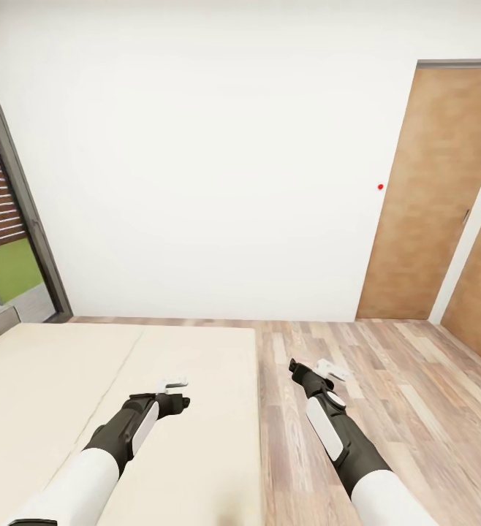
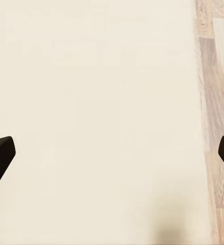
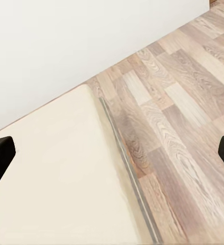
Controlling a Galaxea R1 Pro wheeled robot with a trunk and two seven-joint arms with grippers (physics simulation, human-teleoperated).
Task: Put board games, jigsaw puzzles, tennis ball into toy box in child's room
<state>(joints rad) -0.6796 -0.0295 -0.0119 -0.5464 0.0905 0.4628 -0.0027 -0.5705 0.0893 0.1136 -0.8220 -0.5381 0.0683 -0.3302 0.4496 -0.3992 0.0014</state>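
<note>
While facing a blank white wall (image 1: pixel 197 146) with both arms held out low, looks like a stretch of travel and not a reach. Left gripper (image 1: pixel 173 392) hangs over the beige bed (image 1: pixel 65 394), fingers spread wide in the left wrist view, nothing between them. Right gripper (image 1: pixel 321 372) sits over the wooden floor (image 1: pixel 387 380) just beside the mattress edge, likewise spread and empty. No games, puzzles, ball, bin or desk anywhere in sight; that stretch of mattress lies bare. Two brown doors (image 1: pixel 434 197) stand to the right. Likely trouble: rolling or turning this close could clip the bed frame, and a lowered left arm could drag across the mattress.
</note>
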